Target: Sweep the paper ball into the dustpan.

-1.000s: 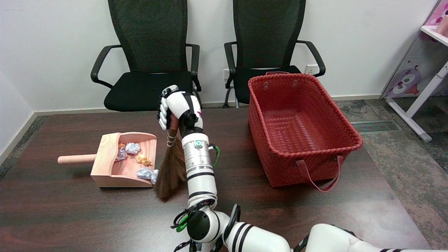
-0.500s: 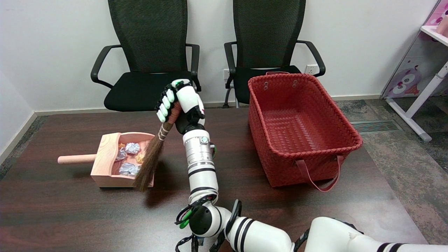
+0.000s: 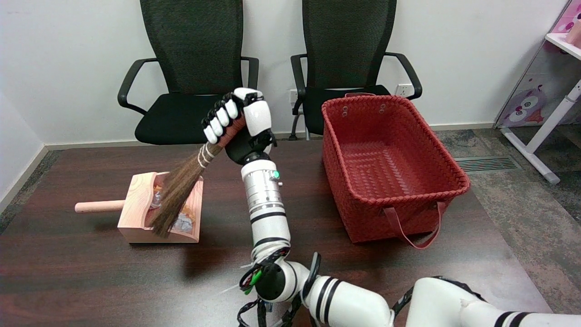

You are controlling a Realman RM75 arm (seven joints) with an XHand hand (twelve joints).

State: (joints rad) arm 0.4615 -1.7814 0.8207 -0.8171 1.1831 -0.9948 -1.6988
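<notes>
1 right hand (image 3: 238, 119) — fingers (image 3: 218, 121) wrapped tight on broom (image 3: 181, 186) handle | bristles over dustpan (image 3: 136, 206)

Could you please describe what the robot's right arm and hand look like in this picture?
The right arm is white with black bands and a ribbed silver section carrying a small green light. Black and green cables loop at its elbow. The right hand has a black frame with white shells on fingers and back.

The right hand (image 3: 238, 120) holds a broom (image 3: 179, 193) slanted over the dustpan (image 3: 136, 204).
</notes>
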